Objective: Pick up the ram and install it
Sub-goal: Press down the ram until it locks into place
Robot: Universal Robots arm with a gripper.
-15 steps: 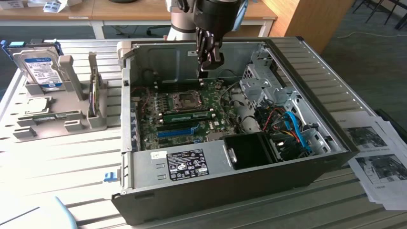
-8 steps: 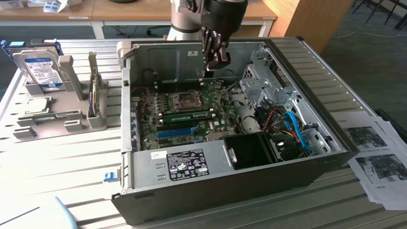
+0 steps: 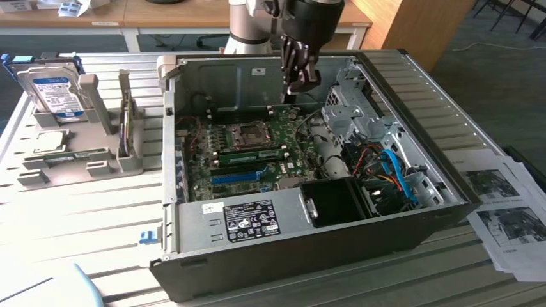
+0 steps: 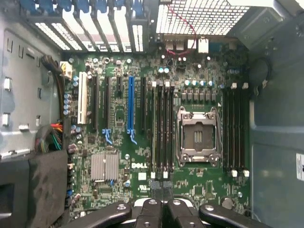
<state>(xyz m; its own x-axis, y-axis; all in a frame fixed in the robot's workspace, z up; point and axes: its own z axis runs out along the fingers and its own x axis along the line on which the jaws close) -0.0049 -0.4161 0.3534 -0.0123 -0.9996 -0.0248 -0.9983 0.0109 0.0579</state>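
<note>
We see the claw [image 3: 298, 88] shut tight with nothing in it, hanging over the open computer box [image 3: 282, 252]. The ram [image 3: 253, 155] sits in a slot on the green board [image 3: 204, 137], just beside the square chip holder [image 3: 250, 133], apart from the claw

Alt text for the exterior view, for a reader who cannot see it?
The arm's shut gripper hangs inside an open computer case, above the motherboard, where the ram sits beside the CPU socket. At the exterior view's left, a grey rack holds a hard drive.
</note>
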